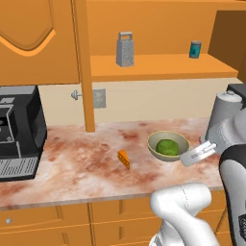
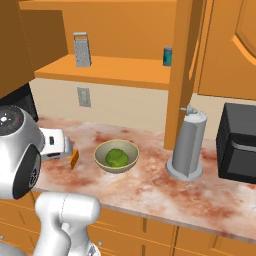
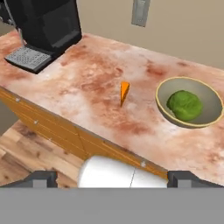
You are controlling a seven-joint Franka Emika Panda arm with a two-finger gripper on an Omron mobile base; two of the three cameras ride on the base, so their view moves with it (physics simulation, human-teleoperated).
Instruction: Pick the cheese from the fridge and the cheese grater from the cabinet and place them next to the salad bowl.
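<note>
The cheese [image 1: 124,159], a small orange wedge, lies on the marbled counter left of the salad bowl [image 1: 168,145], a grey-beige bowl with a leafy green ball inside. In the hand view the cheese [image 3: 124,92] is near the centre and the salad bowl [image 3: 189,103] to its right. The cheese grater [image 1: 125,49] stands upright on the shelf of the open orange cabinet [image 1: 158,67]; the right base view has the cheese grater [image 2: 82,49] at upper left. My gripper [image 3: 114,180] hangs open and empty above the counter's front edge, apart from the cheese. The fridge is out of view.
A black coffee machine [image 1: 19,129] stands at the counter's left end. A teal can [image 1: 195,49] sits on the shelf to the right of the grater. A tall grey cylinder [image 2: 187,145] and a black appliance [image 2: 240,150] stand right of the bowl.
</note>
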